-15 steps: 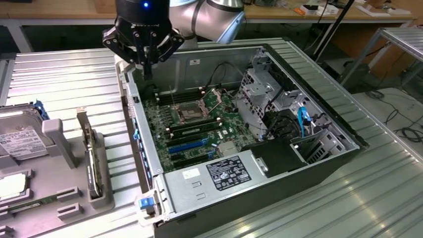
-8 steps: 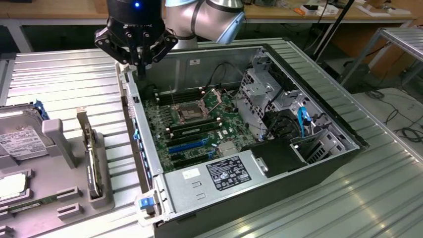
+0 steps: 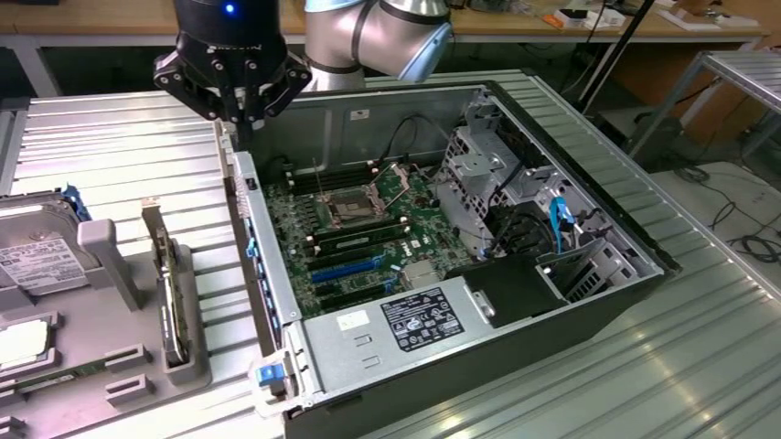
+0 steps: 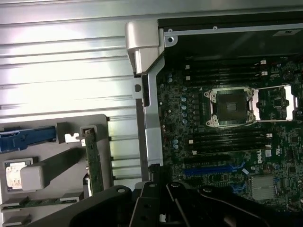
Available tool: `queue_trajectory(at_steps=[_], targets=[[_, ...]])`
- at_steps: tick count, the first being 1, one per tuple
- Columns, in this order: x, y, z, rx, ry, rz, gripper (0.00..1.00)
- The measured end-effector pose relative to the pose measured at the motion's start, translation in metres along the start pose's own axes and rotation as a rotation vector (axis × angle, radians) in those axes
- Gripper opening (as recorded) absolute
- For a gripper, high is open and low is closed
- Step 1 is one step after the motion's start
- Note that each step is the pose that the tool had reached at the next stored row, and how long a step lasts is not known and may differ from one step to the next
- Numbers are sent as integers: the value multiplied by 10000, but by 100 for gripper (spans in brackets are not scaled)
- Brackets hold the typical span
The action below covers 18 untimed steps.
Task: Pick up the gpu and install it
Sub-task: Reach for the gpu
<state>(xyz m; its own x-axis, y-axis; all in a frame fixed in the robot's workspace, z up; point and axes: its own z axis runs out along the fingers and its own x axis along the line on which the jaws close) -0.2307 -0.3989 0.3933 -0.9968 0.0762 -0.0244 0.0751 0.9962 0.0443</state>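
Fig. | thin dark circuit-board gpu (image 3: 175, 293), silvery bracket at one end: on edge in grey slotted holder (image 3: 116, 265), beside open black computer case (image 3: 525, 366), exterior view's left | black gripper (image 3: 248, 123): over case wall, jaws together, empty

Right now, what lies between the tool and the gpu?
In the exterior view, just bare ribbed tabletop between the tool and the gpu standing in its grey tray.

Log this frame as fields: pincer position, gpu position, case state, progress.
pincer: above the case rim, on the exterior view's left, apart from the gpu
gpu: standing on edge in the gray holder beside the case
case: open, motherboard exposed
progress: gpu not yet picked up
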Motion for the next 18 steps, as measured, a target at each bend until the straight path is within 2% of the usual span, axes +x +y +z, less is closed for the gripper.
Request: queue_trajectory(at_steps=[11,18], targets=[[186,-14,-5,0,-1,0,11],[374,-28,-10,-1,-1,0,11]])
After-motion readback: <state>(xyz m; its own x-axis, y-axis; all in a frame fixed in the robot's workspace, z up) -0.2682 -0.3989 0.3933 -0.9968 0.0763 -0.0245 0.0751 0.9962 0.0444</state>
